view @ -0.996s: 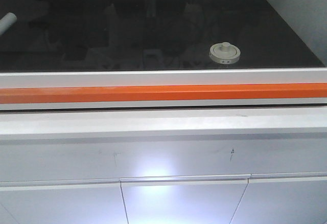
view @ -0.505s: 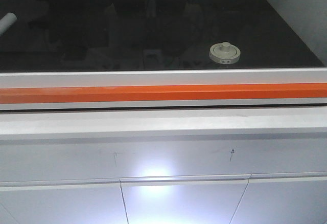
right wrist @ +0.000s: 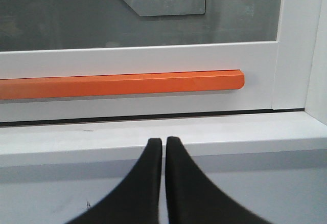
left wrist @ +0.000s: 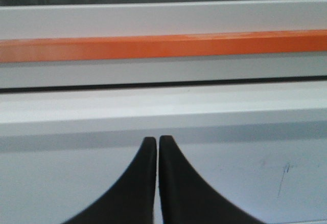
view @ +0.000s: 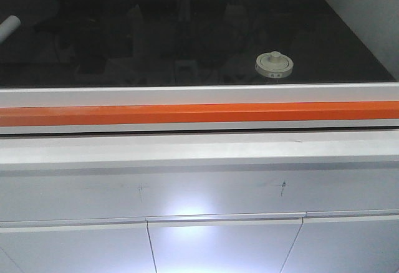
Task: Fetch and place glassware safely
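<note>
Glassware (view: 274, 65) comes first in our count: one squat jar under one wide off-white lid (view: 282, 67) with one central knob and two tiny dark marks on its near rim; it stands upright on the black desk (view: 156, 42), right of the middle and near the front edge, with bare black surface on every side and nothing touching it; the desk's right edge slants away well apart from it. We count one white cylinder (view: 7, 27) at the far left, cut off by the frame edge and well apart from the jar. Along the desk's front edge runs one white rail (view: 199, 93); just below it lies one orange bar (view: 199, 112), spanning the whole front view; in the right wrist view the bar (right wrist: 120, 84) ends short of a white upright post (right wrist: 291, 40). Beneath sit one white ledge (view: 199, 148) and three cabinet fronts (view: 224, 245), the middle one catching a bright glare; we count two small dark marks on the panel above them. Two pairs of jaws show, one per wrist view; the left jaws are closed with only a hairline gap, holding nothing, tips pointing at the ledge (left wrist: 163, 111); the right jaws are likewise closed on nothing, below the bar's right part; both are well apart from the jar.
</note>
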### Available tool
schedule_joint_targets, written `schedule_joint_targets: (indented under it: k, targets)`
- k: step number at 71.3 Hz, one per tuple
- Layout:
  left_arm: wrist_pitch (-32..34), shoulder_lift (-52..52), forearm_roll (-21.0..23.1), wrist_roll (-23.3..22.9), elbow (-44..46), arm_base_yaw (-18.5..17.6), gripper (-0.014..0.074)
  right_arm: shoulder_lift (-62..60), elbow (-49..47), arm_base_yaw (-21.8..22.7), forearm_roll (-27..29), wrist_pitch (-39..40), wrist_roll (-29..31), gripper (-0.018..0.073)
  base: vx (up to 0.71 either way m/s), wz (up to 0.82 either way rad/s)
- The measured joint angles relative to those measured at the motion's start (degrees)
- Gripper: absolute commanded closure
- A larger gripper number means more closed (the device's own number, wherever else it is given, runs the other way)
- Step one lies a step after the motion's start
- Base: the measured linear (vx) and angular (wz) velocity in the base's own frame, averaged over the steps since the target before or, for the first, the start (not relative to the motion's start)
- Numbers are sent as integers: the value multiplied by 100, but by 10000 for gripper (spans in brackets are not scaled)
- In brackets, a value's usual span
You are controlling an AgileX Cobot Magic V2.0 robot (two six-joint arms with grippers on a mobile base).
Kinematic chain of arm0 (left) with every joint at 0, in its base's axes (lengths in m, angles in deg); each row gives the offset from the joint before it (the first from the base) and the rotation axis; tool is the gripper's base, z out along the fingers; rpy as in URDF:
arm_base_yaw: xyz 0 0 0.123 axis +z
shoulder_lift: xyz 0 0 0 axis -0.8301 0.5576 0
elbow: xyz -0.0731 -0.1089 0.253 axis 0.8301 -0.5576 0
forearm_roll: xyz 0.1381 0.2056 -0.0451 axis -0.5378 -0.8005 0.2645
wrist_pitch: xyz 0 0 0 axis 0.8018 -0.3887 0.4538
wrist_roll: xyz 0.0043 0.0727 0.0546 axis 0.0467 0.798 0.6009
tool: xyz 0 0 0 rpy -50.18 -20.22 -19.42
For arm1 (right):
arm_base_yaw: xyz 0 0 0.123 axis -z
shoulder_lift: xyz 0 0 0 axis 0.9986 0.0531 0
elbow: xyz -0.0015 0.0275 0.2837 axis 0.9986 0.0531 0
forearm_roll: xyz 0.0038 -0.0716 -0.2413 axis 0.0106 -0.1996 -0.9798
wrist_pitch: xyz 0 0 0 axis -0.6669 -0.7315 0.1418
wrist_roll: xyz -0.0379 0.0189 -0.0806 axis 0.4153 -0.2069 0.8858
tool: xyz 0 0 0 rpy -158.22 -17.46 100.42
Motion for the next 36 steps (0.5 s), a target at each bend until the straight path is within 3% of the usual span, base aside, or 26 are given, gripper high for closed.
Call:
schedule_joint_targets:
  k: [17, 27, 36]
  targets:
    - [859, 0, 0, 0, 0, 0, 603, 0, 0, 0, 70, 149, -82, 563, 0, 0]
    - [1626, 0, 0, -139, 32, 0, 603, 0, 0, 0, 82, 799, -95, 563, 0, 0]
    - [1650, 39, 0, -205, 610, 0, 603, 0, -201, 0, 87, 999, -90, 563, 0, 0]
